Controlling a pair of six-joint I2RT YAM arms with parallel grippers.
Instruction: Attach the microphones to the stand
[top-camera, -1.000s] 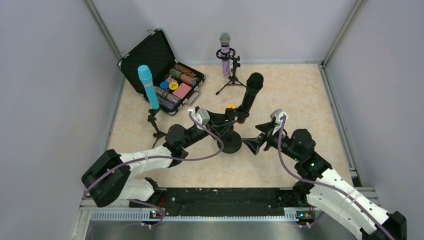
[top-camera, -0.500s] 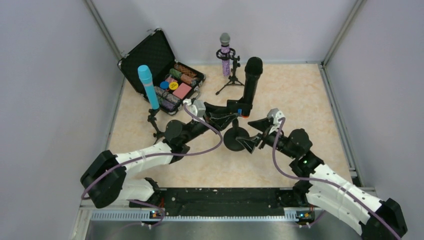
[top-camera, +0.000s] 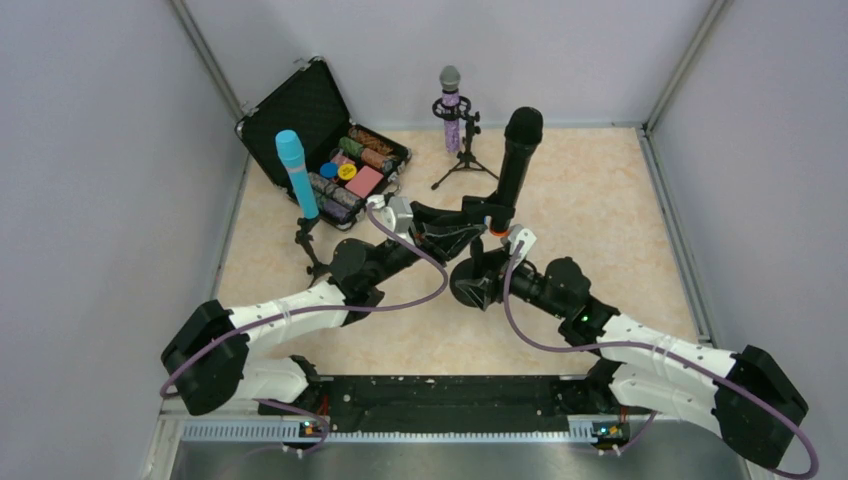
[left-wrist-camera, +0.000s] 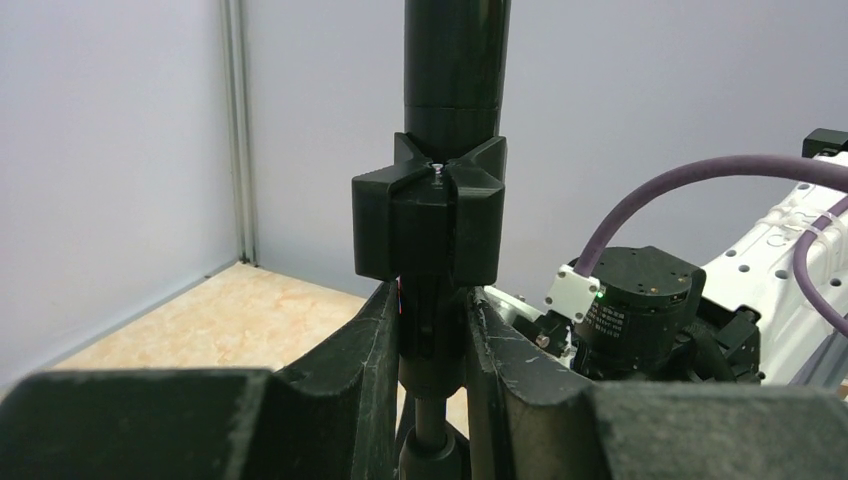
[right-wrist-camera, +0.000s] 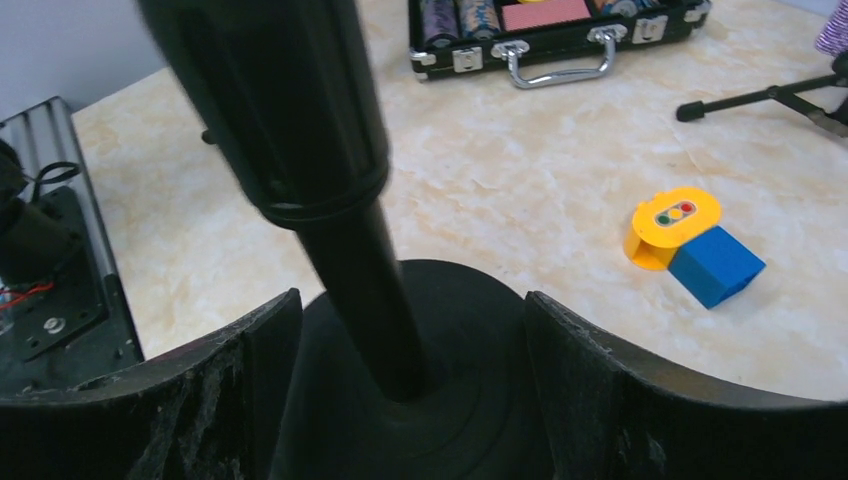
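Black microphone (top-camera: 515, 165) stood near upright over mid-table: smooth matte barrel, rounded head up, orange end down. It sat in the stand clip (left-wrist-camera: 430, 225), a blocky, notched black plastic piece with a small screw on top. Left gripper (left-wrist-camera: 432, 325) was clenched on the stand's upper stem just under the clip, rough worn fingers (left-wrist-camera: 350, 350) pressed on both sides. Below, the thin stand rod (right-wrist-camera: 365, 300) ran into the round domed stand base (right-wrist-camera: 470, 320). Right gripper (right-wrist-camera: 410, 310) was released, scuffed jaws spread wide either side of the rod, low over the base; couldn't tell if they touched its rim. Light-blue microphone (top-camera: 297, 175), a plain smooth cylinder, sat in a small black tripod (top-camera: 312, 255) at left. Glittery purple microphone (top-camera: 451, 105) with a silver grille stood in a ring-clip tripod (top-camera: 462, 165) at the back. Open black case (top-camera: 300, 110) held round chip stacks. Yellow-and-blue toy block (right-wrist-camera: 690, 245) lay on the beige marble-pattern table (top-camera: 600, 200).
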